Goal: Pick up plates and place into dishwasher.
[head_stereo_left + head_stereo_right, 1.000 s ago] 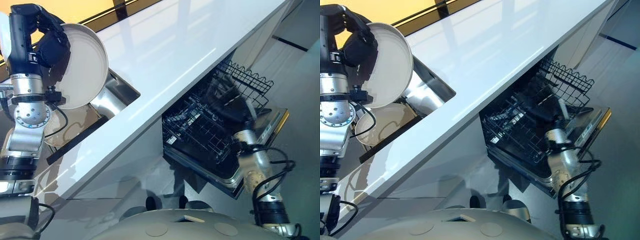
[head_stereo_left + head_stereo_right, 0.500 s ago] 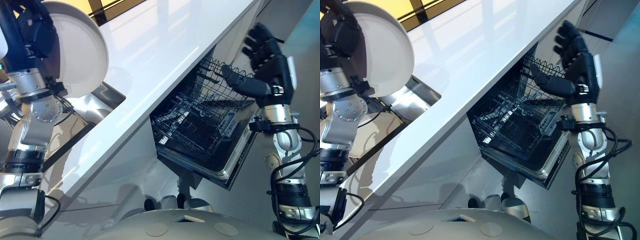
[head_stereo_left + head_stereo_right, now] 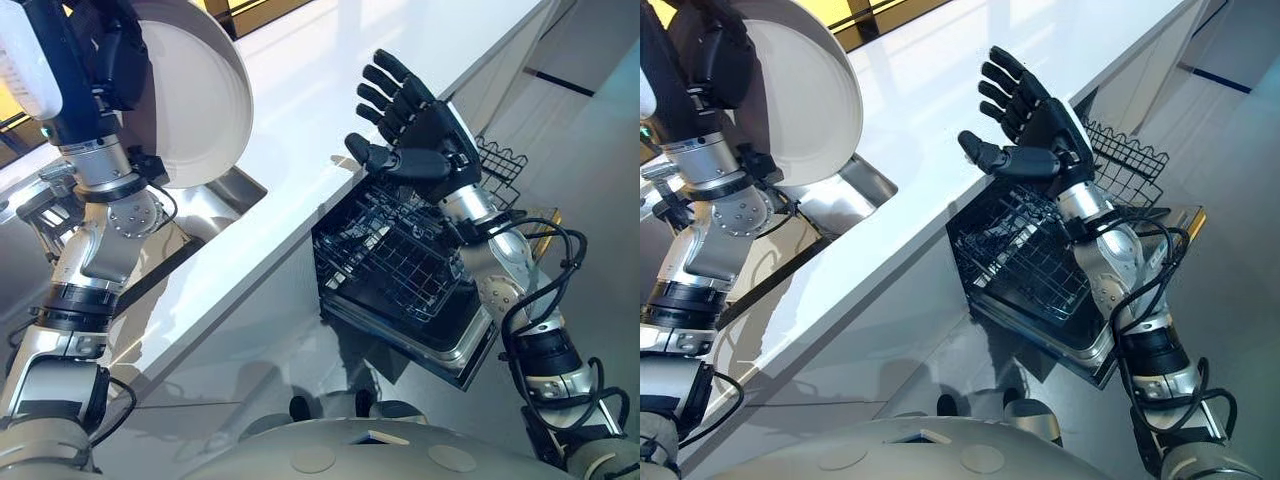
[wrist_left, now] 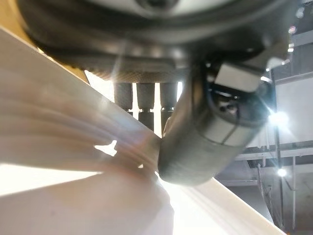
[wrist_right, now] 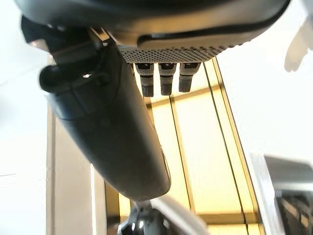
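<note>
Plate (image 3: 195, 95) in hand: the left hand (image 3: 112, 55) holds 1 white plate by its rim, raised above the steel sink (image 3: 215, 205) at the left end of the white countertop (image 3: 320, 75). In the left wrist view the thumb presses on the plate's pale surface with the fingers behind it, so the grip looks like a pinch across the rim. The right hand (image 3: 415, 135) is raised over the counter edge, palm turned toward the plate, fingers spread and straight, holding nothing. Below it the dishwasher (image 3: 440, 330) stands open with its black wire rack (image 3: 385, 250) pulled out.

Judging by this, the step is a handover or carry toward the rack. It would go best if the plate comes across on edge, the right hand closes on the free rim opposite the left hand's pinch before that pinch lets go, and the plate then drops upright between the rack's tines rather than lying flat.
</note>
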You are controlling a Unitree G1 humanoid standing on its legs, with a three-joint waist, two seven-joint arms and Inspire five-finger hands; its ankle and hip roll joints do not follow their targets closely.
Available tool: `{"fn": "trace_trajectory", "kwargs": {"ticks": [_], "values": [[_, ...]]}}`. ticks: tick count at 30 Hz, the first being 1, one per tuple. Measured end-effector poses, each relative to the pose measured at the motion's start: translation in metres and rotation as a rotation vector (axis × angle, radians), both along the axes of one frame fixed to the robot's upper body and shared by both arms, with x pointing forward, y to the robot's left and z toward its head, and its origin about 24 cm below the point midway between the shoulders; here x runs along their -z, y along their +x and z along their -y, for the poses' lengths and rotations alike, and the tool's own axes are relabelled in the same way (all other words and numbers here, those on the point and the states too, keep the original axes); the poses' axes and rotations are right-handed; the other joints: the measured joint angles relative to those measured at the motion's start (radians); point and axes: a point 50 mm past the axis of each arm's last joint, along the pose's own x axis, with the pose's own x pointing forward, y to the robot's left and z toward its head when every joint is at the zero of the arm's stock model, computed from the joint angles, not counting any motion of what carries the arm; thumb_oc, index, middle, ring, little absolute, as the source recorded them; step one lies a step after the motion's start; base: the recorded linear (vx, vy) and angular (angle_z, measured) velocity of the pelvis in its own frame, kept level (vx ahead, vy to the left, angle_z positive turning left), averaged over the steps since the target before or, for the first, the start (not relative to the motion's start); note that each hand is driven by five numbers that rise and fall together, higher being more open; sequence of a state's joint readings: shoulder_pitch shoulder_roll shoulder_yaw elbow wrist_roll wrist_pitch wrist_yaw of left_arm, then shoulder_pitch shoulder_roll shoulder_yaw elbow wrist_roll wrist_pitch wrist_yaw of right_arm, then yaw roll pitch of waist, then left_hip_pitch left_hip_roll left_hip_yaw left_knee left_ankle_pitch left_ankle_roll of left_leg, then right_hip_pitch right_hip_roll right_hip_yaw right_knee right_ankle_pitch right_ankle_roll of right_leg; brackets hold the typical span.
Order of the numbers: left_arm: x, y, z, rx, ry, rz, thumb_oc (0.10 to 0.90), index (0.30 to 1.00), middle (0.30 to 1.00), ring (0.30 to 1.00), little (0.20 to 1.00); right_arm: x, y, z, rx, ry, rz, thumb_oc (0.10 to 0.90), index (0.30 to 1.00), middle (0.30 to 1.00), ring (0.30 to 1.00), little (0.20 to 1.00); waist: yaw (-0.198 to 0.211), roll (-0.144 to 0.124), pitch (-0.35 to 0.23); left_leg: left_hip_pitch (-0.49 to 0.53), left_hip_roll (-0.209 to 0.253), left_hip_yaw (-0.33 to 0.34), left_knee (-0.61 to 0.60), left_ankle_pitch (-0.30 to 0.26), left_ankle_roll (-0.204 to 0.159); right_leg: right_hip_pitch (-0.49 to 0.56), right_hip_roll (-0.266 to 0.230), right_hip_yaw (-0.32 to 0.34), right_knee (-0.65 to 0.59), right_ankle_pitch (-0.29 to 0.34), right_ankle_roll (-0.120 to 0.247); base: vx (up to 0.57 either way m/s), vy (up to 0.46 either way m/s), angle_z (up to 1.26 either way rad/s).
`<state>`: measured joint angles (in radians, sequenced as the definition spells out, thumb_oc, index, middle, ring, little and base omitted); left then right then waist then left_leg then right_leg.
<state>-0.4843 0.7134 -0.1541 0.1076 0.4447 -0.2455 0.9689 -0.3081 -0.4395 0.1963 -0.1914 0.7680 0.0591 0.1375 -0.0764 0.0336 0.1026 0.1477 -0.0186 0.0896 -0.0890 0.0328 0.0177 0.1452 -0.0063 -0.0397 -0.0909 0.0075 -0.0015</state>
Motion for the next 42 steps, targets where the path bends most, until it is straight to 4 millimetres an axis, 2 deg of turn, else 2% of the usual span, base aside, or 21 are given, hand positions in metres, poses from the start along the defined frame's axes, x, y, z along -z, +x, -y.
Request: {"fn": "trace_trajectory", "kwargs": {"ticks": [3,9,15,20,23,32,36,37,38,39,40,41,42], "values": [[0.002,0.003,0.009,0.013,0.015,0.023,0.100,0.300,0.300,0.300,0.200,0.003,0.000,-0.019,-0.058,0.018,-0.037,0.800,0.900,0.900,0.900,0.900,0.006,-0.001,-0.001,-0.001,0.000,-0.003,0.000,0.001,0.000,0.000,0.000,-0.003,0.000,0.000,0.000,0.02,-0.017,0.02],[0.003,0.003,0.016,0.013,-0.004,0.095,0.100,0.300,0.300,0.300,0.200,0.011,-0.002,-0.043,-0.147,0.100,-0.159,0.800,0.900,0.900,0.900,0.900,0.007,-0.002,-0.001,-0.001,0.000,-0.006,0.000,0.001,0.000,0.002,-0.001,-0.007,0.000,0.000,0.000,0.04,-0.009,0.01],[0.011,0.004,0.027,0.052,-0.016,0.089,0.100,0.300,0.300,0.300,0.200,0.019,-0.002,-0.053,-0.190,0.160,-0.243,0.800,0.900,0.900,0.900,0.900,0.011,-0.003,-0.002,-0.001,-0.001,-0.015,0.000,0.004,0.000,0.005,-0.001,-0.017,0.000,0.000,0.000,0.01,-0.012,0.04],[0.025,0.012,0.034,0.070,-0.011,0.027,0.100,0.300,0.300,0.300,0.200,0.028,-0.006,-0.067,-0.243,0.130,-0.280,0.800,0.900,0.900,0.900,0.900,0.017,-0.003,-0.002,0.000,0.000,-0.016,0.000,0.006,-0.001,0.006,0.000,-0.022,0.000,0.000,0.000,0.00,0.000,0.00],[0.029,0.013,0.039,0.085,-0.029,0.019,0.100,0.300,0.300,0.300,0.200,0.031,-0.004,-0.069,-0.243,0.122,-0.295,0.800,0.900,0.900,0.900,0.900,0.019,-0.004,-0.002,0.000,-0.001,-0.016,0.000,0.007,-0.001,0.006,-0.001,-0.023,0.000,0.000,0.000,0.00,0.000,0.00],[0.036,0.014,0.048,0.118,-0.065,0.006,0.100,0.300,0.300,0.300,0.200,0.031,-0.001,-0.082,-0.270,0.121,-0.307,0.800,0.900,0.900,0.900,0.900,0.021,-0.004,-0.002,0.008,-0.001,-0.025,0.000,0.007,-0.001,0.018,-0.001,-0.030,0.000,0.000,0.000,0.00,-0.003,0.02],[0.043,0.013,0.060,0.181,-0.061,-0.009,0.100,0.300,0.300,0.300,0.200,0.034,-0.001,-0.086,-0.259,0.112,-0.329,0.800,0.900,0.900,0.900,0.900,0.028,-0.004,-0.002,0.009,-0.002,-0.029,0.000,0.009,0.000,0.020,-0.001,-0.030,0.000,0.000,0.000,0.00,-0.002,0.01],[0.044,0.013,0.063,0.194,-0.071,-0.009,0.100,0.300,0.300,0.300,0.200,0.037,-0.001,-0.087,-0.259,0.106,-0.337,0.731,0.841,0.841,0.841,0.831,0.028,-0.004,-0.002,0.009,-0.002,-0.030,0.000,0.009,0.000,0.020,-0.002,-0.030,0.000,0.000,0.000,0.01,-0.008,0.04],[0.044,0.013,0.066,0.211,-0.082,-0.006,0.100,0.300,0.300,0.300,0.200,0.038,-0.001,-0.088,-0.254,0.103,-0.346,0.622,0.747,0.747,0.747,0.722,0.028,-0.004,-0.002,0.008,-0.002,-0.032,0.000,0.010,0.000,0.020,-0.001,-0.031,0.000,0.000,0.000,0.00,-0.011,0.03],[0.045,0.012,0.068,0.221,-0.093,-0.005,0.100,0.300,0.300,0.300,0.200,0.040,-0.001,-0.088,-0.244,0.103,-0.354,0.443,0.594,0.594,0.594,0.543,0.028,-0.004,-0.002,0.008,-0.002,-0.034,0.000,0.011,-0.001,0.020,-0.001,-0.031,0.000,0.000,0.000,0.00,-0.014,0.04],[0.046,0.012,0.071,0.235,-0.108,-0.004,0.100,0.300,0.300,0.300,0.200,0.041,0.000,-0.087,-0.227,0.106,-0.356,0.311,0.481,0.481,0.481,0.411,0.029,-0.004,-0.002,0.007,-0.002,-0.036,0.000,0.011,-0.001,0.021,-0.001,-0.033,0.000,0.000,0.000,-0.01,-0.014,0.05],[0.046,0.012,0.074,0.247,-0.120,-0.003,0.100,0.300,0.300,0.300,0.200,0.041,0.001,-0.087,-0.213,0.110,-0.354,0.281,0.455,0.455,0.455,0.381,0.029,-0.004,-0.002,0.007,-0.002,-0.040,0.000,0.011,-0.001,0.021,-0.001,-0.034,0.000,0.000,0.000,-0.01,-0.015,0.04],[0.047,0.012,0.076,0.255,-0.130,-0.002,0.100,0.300,0.300,0.300,0.200,0.040,0.001,-0.086,-0.201,0.117,-0.349,0.100,0.300,0.300,0.300,0.200,0.030,-0.004,-0.002,0.006,-0.002,-0.041,0.000,0.012,-0.001,0.020,-0.001,-0.035,0.000,0.000,0.000,-0.01,-0.016,0.03]]}}
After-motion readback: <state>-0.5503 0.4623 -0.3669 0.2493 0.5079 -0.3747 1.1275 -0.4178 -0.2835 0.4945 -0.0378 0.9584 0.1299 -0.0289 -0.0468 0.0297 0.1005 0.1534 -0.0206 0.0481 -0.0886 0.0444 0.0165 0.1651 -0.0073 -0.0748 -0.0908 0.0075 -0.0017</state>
